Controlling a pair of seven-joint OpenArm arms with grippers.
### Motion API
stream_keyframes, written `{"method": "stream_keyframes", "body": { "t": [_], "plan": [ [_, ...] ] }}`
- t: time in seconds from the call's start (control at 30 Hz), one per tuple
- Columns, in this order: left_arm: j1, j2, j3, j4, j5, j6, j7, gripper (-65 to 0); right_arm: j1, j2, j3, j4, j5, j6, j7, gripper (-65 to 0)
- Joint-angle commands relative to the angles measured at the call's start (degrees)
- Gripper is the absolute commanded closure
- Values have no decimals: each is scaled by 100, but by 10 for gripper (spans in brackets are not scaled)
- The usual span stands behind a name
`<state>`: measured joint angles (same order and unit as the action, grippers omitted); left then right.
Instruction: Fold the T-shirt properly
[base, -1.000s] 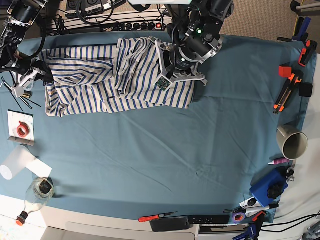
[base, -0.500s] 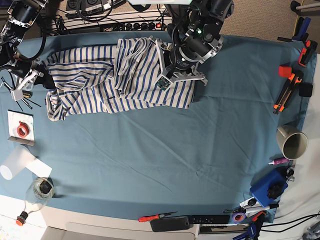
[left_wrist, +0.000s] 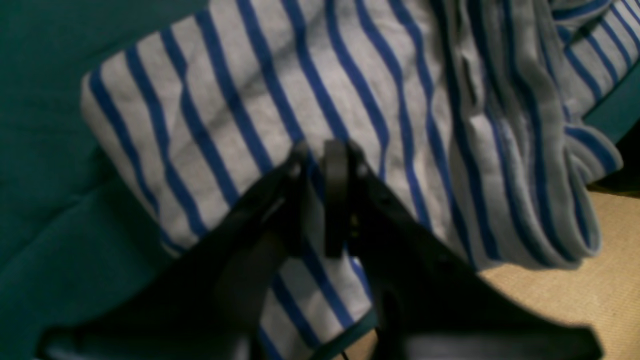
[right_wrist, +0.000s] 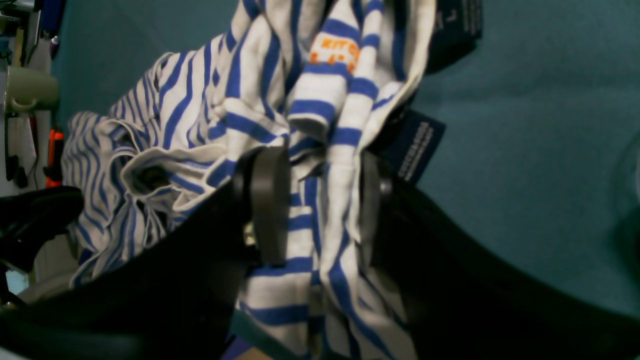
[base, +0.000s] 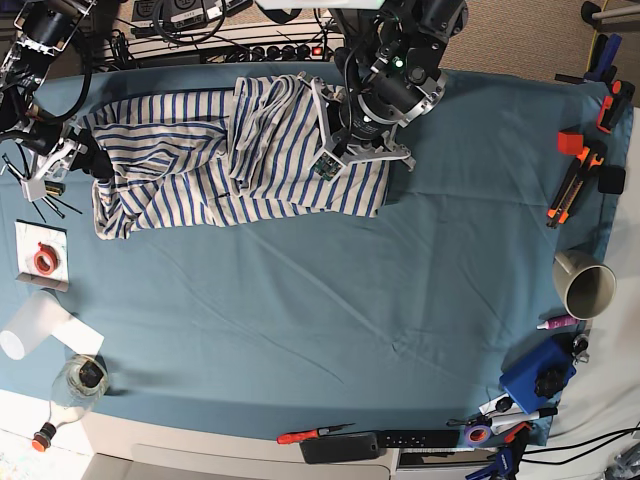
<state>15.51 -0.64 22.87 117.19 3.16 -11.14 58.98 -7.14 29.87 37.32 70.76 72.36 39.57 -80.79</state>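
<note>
**Two grippers at opposite ends of a striped T-shirt**

The left gripper (left_wrist: 320, 150) had its jaws nearly together, hovering over the T-shirt (left_wrist: 310, 90) near the folded corner that lay on the teal cloth (left_wrist: 45, 150). In the base view this gripper (base: 352, 150) hung above the shirt's end nearest the table's middle. The right gripper (right_wrist: 320, 165) had its jaws parted, with a bunched fold of striped fabric between the fingers (right_wrist: 267, 200); whether the fold was pressed could not be told. A dark label (right_wrist: 417, 145) hung just beside that fold. Seen from the base, the T-shirt (base: 200, 165) stretched along the far edge of the cloth (base: 330, 320), with the right gripper (base: 80, 155) at its other end.
</note>
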Motion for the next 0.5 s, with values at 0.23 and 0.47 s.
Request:
{"method": "stream_keyframes", "body": {
  "t": [0.23,0.47],
  "plan": [
    [-26,50,24,83,-57,-2,-133,-50,83,623,33,83,931,9,79,-228],
    [-26,50,24,83,-59,-2,-203,-50,48,584,11,81,551,24,79,-228]
  ]
}}
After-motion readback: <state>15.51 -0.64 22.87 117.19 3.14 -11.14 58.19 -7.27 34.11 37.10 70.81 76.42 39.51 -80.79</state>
